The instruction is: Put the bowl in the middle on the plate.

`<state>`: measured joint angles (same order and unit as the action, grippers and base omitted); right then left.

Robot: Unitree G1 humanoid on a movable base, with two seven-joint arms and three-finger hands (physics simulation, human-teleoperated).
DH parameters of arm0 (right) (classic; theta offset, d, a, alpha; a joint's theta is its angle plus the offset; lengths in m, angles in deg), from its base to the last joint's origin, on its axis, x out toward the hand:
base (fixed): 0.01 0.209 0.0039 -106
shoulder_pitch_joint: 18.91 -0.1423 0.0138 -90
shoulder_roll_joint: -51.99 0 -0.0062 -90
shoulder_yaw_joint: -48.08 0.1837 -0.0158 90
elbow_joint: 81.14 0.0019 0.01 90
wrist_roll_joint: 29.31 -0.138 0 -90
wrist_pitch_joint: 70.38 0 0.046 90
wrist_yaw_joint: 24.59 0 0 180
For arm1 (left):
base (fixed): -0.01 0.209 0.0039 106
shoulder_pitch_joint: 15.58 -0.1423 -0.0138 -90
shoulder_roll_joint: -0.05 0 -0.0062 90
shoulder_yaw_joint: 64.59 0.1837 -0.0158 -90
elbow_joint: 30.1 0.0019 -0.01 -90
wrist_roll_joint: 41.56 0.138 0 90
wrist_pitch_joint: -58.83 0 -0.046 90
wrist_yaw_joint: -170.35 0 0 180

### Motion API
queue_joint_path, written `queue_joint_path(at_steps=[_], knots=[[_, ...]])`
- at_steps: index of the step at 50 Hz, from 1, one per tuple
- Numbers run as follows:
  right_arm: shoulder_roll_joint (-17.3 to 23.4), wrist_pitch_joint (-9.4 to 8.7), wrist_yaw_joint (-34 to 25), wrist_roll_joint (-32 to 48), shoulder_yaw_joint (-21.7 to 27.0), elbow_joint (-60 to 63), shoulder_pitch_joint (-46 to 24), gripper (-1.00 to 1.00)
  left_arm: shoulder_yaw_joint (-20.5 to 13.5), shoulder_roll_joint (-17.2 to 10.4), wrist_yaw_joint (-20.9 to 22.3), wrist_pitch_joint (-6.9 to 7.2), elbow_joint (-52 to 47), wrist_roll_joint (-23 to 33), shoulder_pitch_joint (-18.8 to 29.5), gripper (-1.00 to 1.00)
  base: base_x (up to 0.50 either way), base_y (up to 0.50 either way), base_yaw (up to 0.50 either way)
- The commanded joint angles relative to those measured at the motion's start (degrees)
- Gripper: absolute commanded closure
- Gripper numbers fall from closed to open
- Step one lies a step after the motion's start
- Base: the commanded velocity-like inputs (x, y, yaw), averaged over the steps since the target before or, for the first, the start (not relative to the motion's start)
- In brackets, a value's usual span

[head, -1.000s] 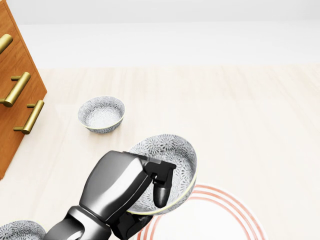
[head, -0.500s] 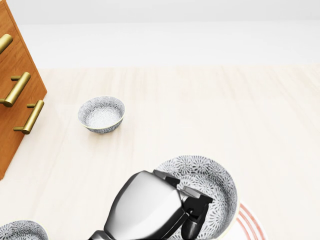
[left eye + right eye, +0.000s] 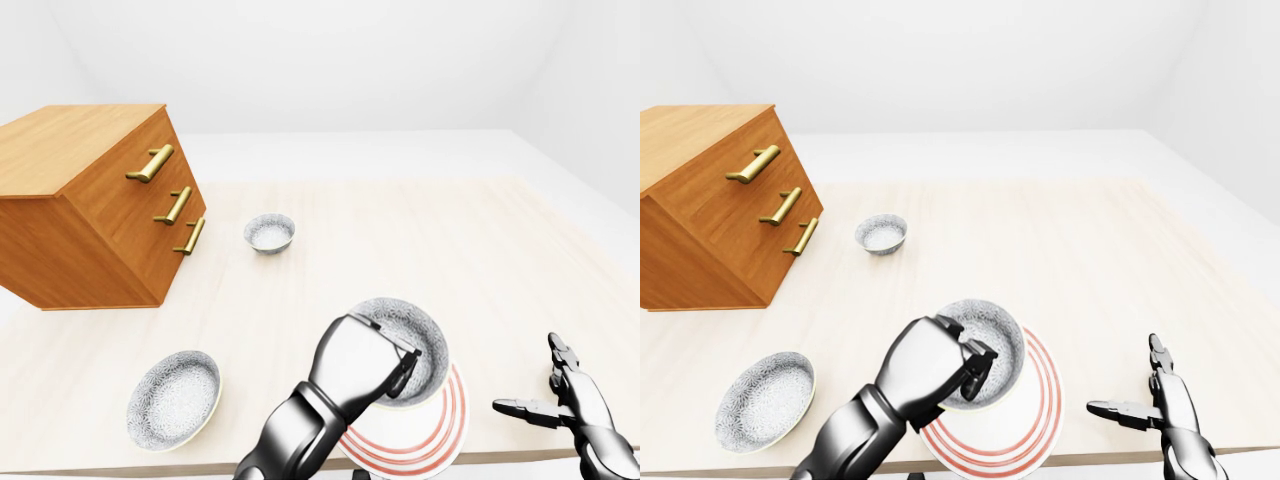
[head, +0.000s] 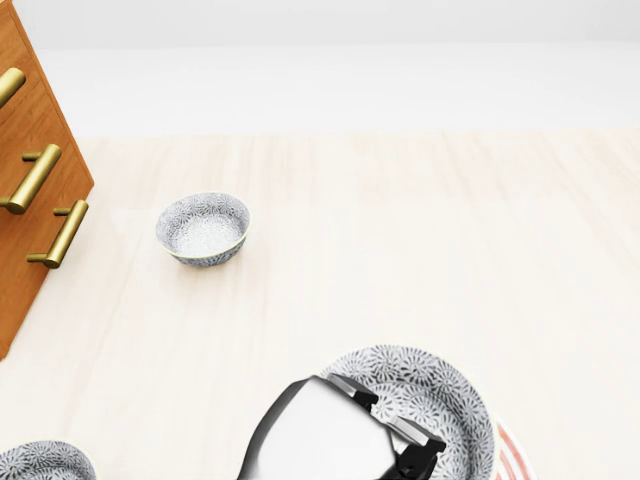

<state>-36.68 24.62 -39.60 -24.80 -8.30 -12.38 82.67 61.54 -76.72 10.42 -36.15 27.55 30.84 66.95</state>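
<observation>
A grey patterned bowl (image 3: 418, 335) is held above the white plate with red rings (image 3: 438, 445), near the table's lower edge. My left hand (image 3: 395, 362) is shut on the bowl's near rim, with fingers hooked inside it. The head view shows the same bowl (image 4: 432, 397) at the bottom, with a sliver of the plate (image 4: 510, 455) under its right side. I cannot tell whether the bowl touches the plate. My right hand (image 3: 1140, 395) hovers open at the lower right, apart from the plate and holding nothing.
A small patterned bowl (image 3: 269, 232) stands near the wooden drawer chest (image 3: 90, 200) at the upper left. A wider patterned bowl (image 3: 174, 398) sits at the lower left by the table edge (image 3: 120, 468).
In the head view my left hand has carried the bowl down and to the right, over the plate. The bowl has gone from tilted to nearly level.
</observation>
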Motion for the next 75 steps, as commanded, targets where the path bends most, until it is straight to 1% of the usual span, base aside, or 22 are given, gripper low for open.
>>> queue_joint_path(at_steps=[1, 6, 9, 11, 17, 27, 32, 35, 41, 47, 53, 64, 66, 75], knots=[[-0.85, 0.0, -1.02, 0.92, -0.92, -4.76, 0.59, -1.0, 0.29, -0.39, -1.85, -0.02, 0.77, 1.9, -0.47, 1.0, 0.0, 0.0, 0.0], [-1.01, 0.0, -1.24, 0.82, -0.67, -4.27, 0.7, -1.0, 0.84, -0.58, -2.97, -0.02, 2.01, 3.2, -0.73, 1.0, 0.0, 0.0, 0.0], [-0.94, 0.0, -1.18, 0.95, -0.7, -5.04, 0.37, -1.0, 1.16, -0.26, -1.69, -0.02, 1.52, 2.71, -0.52, 1.0, 0.0, 0.0, 0.0], [-0.95, 0.0, -1.15, 0.91, -0.73, -4.87, 0.5, -1.0, 1.1, -0.25, -1.63, -0.02, 1.61, 2.62, -0.33, 1.0, 0.0, 0.0, 0.0], [-1.24, 0.0, -1.23, 1.06, -0.63, -3.96, 0.81, -1.0, 1.46, -1.15, -3.94, -0.02, 2.71, 3.81, -1.36, 1.0, 0.0, 0.0, 0.0], [-1.35, 0.0, -1.37, 1.15, -0.53, -3.61, 0.84, -1.0, 2.55, -1.19, -5.16, -0.02, 3.88, 4.39, -1.69, 1.0, 0.0, 0.0, 0.0], [-1.33, 0.0, -1.37, 1.27, -0.61, -4.0, 0.72, -1.0, 1.85, -0.83, -6.34, -0.02, 5.54, 4.28, -0.88, 1.0, 0.0, 0.0, 0.0], [-1.23, 0.0, -1.27, 1.35, -0.64, -4.46, 0.56, -1.0, 1.4, -0.79, -7.75, -0.02, 7.1, 4.94, -0.44, 1.0, 0.0, 0.0, 0.0], [-1.14, 0.0, -1.22, 1.43, -0.71, -4.87, 0.44, -1.0, 0.79, -0.37, -7.91, -0.02, 7.93, 4.92, 0.15, 1.0, 0.0, 0.0, 0.0], [-0.83, 0.0, -0.9, 1.3, -1.05, -5.77, 0.2, -1.0, 0.05, 0.01, -9.21, -0.02, 9.99, 5.63, 0.64, 1.0, 0.0, 0.0, 0.0], [-1.26, 0.0, -1.27, 1.21, -0.89, -3.82, 0.99, -1.0, -0.72, 0.27, -9.87, -0.02, 11.3, 5.84, 1.0, 1.0, 0.0, 0.0, 0.0], [-1.29, 0.0, -1.37, 1.43, -0.64, -4.5, 0.56, -1.0, -1.04, 0.52, -10.04, -0.02, 12.37, 5.82, 1.12, 1.0, 0.0, 0.0, 0.0], [-0.88, 0.0, -1.02, 1.4, -0.92, -6.08, 0.02, -1.0, -0.89, 0.59, -10.95, -0.02, 13.68, 6.34, 1.17, 1.0, 0.0, 0.0, 0.0], [-1.44, 0.0, -1.35, 1.33, -0.69, -3.22, 1.08, -1.0, -1.26, 0.57, -11.7, -0.02, 14.81, 6.45, 1.3, 1.0, 0.0, 0.0, 0.0]])
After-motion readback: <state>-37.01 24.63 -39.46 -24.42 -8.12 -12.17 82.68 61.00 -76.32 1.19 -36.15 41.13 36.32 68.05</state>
